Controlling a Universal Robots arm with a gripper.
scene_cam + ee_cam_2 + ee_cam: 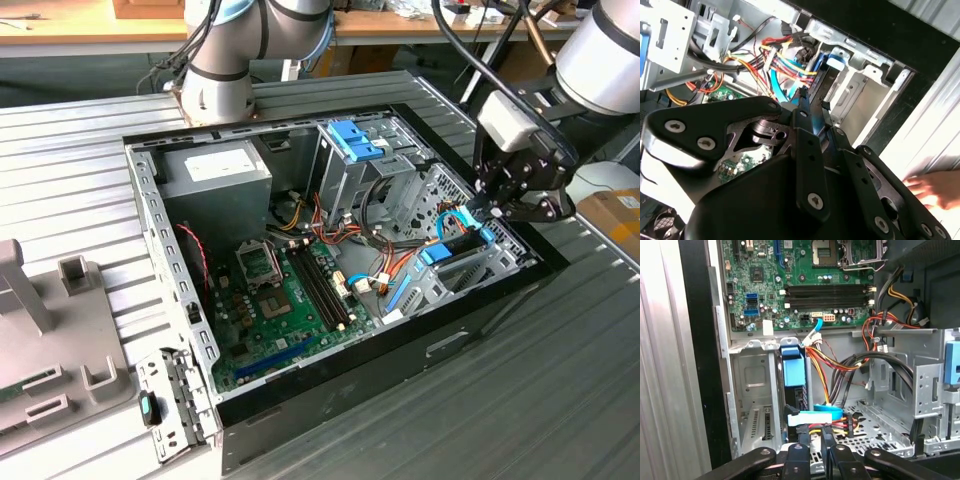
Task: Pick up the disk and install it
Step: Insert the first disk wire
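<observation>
Grey power box (pixel 215 175) sits at the exterior view's left inside the computer case (pixel 330 395). Next comes the green board (pixel 285 300). At the right, the disk (pixel 455 248) stands in its slot on edge. Just above it, the gripper (pixel 488 212) has its jaws slightly open, holding nothing.

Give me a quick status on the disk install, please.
Claw above the disk. Disk on edge in the metal bay. Cables crowd alongside; a hand nearby.

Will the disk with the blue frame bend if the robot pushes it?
Probably not; the disk looks stiff, metal inside a plastic frame. Standing on edge between the bay walls, it would likely slide, not tip.
</observation>
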